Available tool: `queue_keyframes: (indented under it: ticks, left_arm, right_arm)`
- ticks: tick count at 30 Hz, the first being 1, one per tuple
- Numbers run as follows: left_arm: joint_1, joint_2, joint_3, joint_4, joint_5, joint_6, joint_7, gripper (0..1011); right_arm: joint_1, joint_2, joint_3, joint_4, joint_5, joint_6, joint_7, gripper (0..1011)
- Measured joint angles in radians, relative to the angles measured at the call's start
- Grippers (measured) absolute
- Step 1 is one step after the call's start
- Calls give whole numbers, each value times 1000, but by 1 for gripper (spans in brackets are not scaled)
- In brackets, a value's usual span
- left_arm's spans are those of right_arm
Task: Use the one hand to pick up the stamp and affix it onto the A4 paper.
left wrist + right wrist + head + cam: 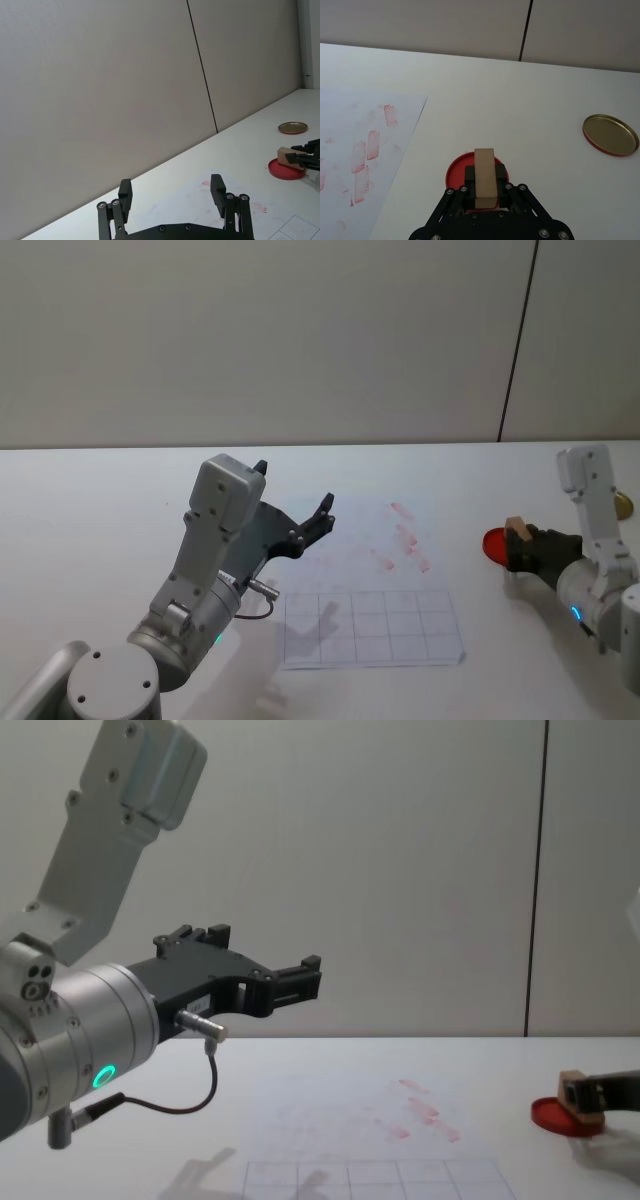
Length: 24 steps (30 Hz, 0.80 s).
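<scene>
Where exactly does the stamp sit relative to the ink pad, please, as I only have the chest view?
Observer: The right wrist view shows the right gripper shut on the stamp, holding it over the red ink pad.
Operator: Thank you; does anything lie beyond the pad?
Observer: A round gold lid lies on the table, apart from the pad, on its side away from the A4 paper.
Operator: And the other arm?
Observer: In the head view, the left gripper is open, raised near the paper's left edge.
</scene>
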Motion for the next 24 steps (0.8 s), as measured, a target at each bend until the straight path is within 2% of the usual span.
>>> queue_keyframes:
  ticks: [24]
  left_arm:
    - [0,0,0,0,0,0,0,993]
  right_arm:
    - [42,-17,8,99,16,36,12,225]
